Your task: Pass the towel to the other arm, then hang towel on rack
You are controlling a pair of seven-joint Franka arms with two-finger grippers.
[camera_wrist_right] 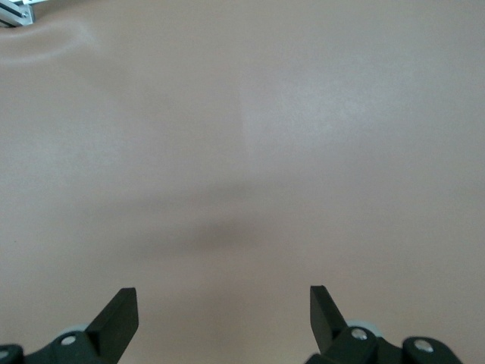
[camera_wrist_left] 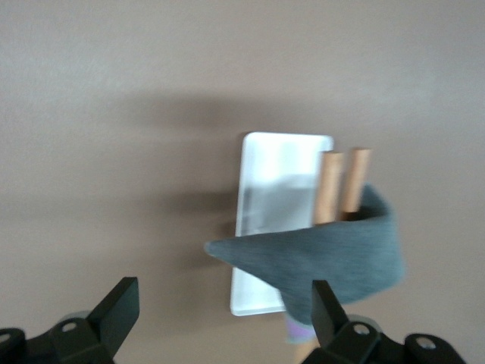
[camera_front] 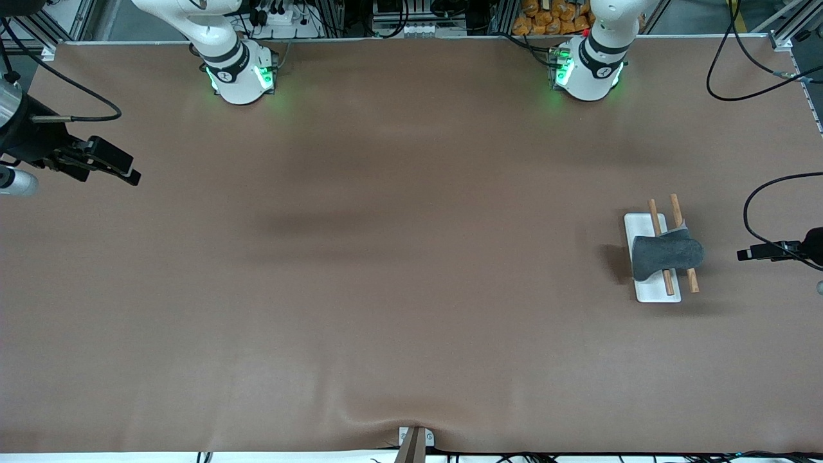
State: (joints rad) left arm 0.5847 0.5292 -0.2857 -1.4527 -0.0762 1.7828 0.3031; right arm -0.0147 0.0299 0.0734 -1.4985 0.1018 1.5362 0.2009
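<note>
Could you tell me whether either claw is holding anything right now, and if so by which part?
Nothing is held. The towel hangs over the rack; the left claw is open beside it. The right claw waits open.

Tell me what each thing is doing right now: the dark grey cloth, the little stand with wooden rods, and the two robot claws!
Small dark grey soft towel: draped over both rods, let go.
Rack with white base plate and two brown wooden rods: standing on the brown table, carrying the towel.
Left gripper: open, empty, beside the rack at the left arm's end of the table.
Right gripper: open, empty, waiting over bare table at the right arm's end.
</note>
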